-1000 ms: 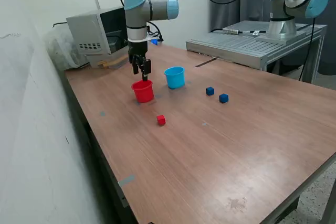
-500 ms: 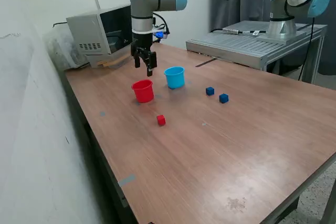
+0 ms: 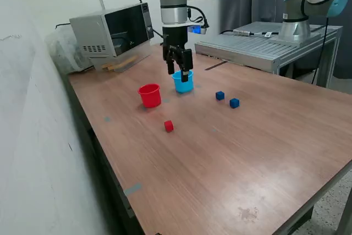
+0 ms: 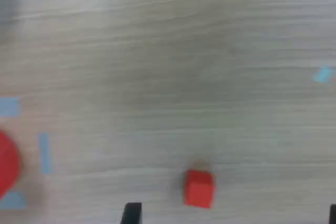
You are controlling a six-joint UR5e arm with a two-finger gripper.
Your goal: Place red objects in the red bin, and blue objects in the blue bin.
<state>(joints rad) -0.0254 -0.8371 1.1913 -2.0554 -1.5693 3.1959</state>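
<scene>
You have one small solid red cube [image 3: 169, 126] loose on the brown wooden table [image 3: 264, 152], near one round red plastic cup [image 3: 149, 95]; no second red cube shows. Two small dark-blue cubes [image 3: 220, 96] and [image 3: 235, 103] sit just beside each other, apart from one light-blue plastic cup [image 3: 183, 82]. Your two-finger gripper [image 3: 181, 71] hangs over the table near the red cube, jaws parted, holding nothing.

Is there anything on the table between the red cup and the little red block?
Yes, a strip of blue tape. In the exterior view, mostly bare wood lies between the red cup and the red block. The wrist view shows a strip of blue tape there.
</scene>
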